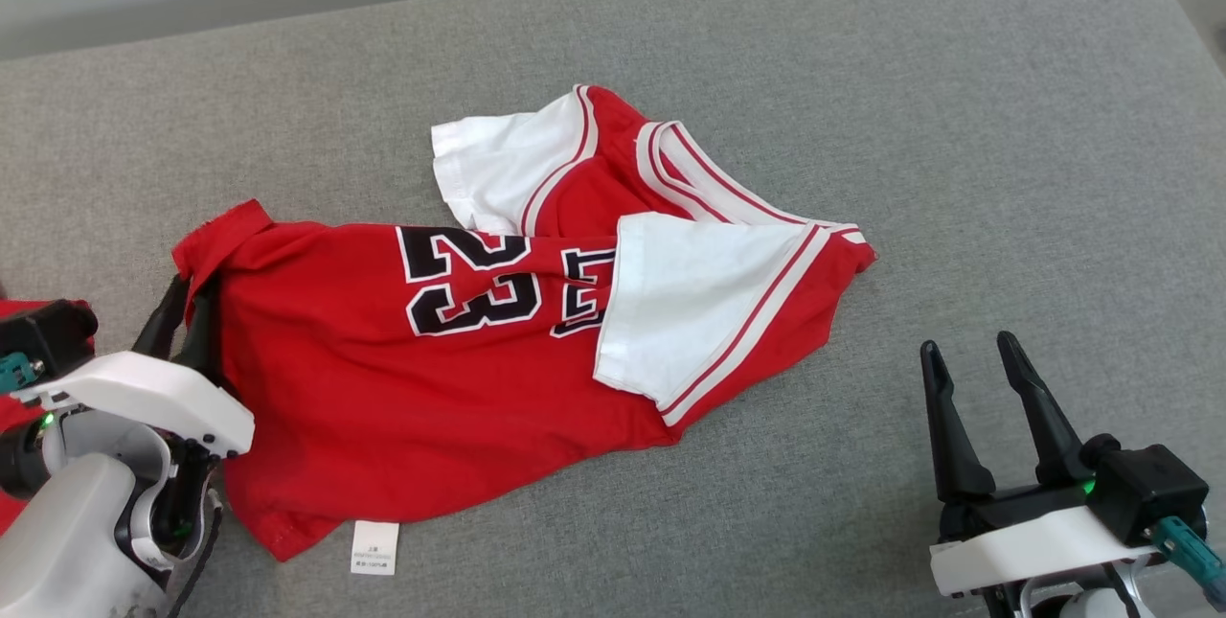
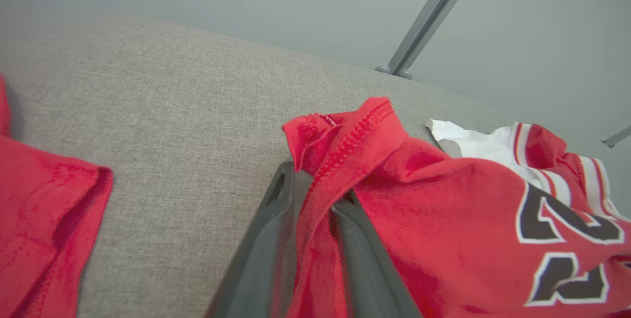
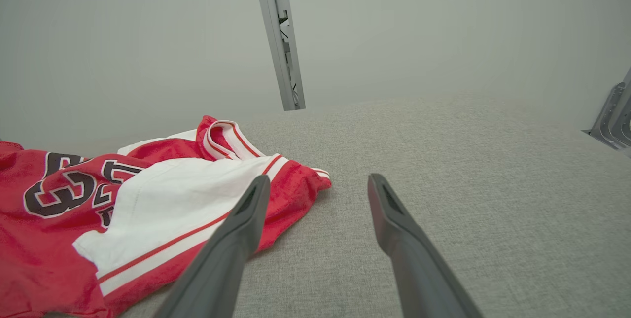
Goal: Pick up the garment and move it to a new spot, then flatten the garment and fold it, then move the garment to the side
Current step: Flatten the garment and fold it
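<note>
A: Red jersey [image 1: 402,359] with white sleeves, crumpled on the grey cushion [image 1: 862,72], left of middle in the head view. Any writing?

B: Number [image 1: 465,278] on the front reads 23, black with a white edge. Lettering [image 1: 584,292] just beside it, same black. A white sleeve lies folded over most of it and a crease runs through the rest. Cannot read it.

A: Tags?

B: White label [image 1: 374,547] sticks out from the near hem onto the cushion. Fine grey print on it, too small to make out. No brand legible anywhere.

A: Grippers?

B: Left gripper [image 1: 194,290] is opening at the jersey's far-left corner, by the stitched hem. Left wrist view: red fabric loose between the two fingers, with the hem corner standing up past the tips. Right gripper [image 1: 967,342] has its fingers spread wide with nothing between them. It sits over bare cushion to the right of the jersey, apart from it.

A: Hidden or cut off?

B: Far sleeve is half tucked under a red fold. The neck trim is bunched, so its shape is unclear. The left arm's pale shell covers the jersey's near-left edge in the head view. Another red cloth [image 2: 44,219] lies at the left edge, cut off by the frame; cannot tell what it is. Grey post [image 3: 281,37] stands behind the cushion, top out of frame.
</note>
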